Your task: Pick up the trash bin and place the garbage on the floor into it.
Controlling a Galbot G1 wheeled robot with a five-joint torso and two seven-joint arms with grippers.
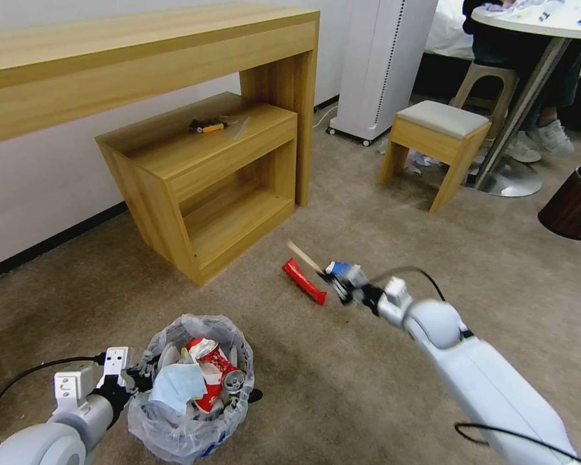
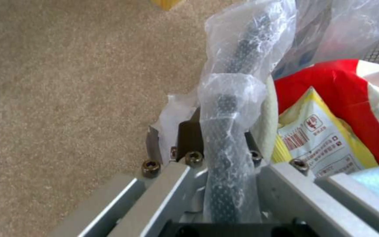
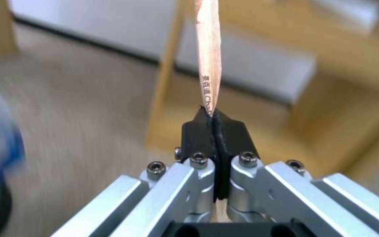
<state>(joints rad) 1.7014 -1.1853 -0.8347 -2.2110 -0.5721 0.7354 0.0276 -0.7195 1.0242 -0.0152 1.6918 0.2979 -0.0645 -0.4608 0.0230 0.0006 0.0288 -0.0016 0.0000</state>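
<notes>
Head view: right arm stretched forward, its pincer clamped on the brown paper strip; left pincer, low, grips the trash bin rim.

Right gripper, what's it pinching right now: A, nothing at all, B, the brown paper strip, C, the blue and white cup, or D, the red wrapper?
B: in the right wrist view the right gripper has its black fingertips shut on the brown paper strip, which juts out past them, while the red wrapper lies on the floor.
</notes>
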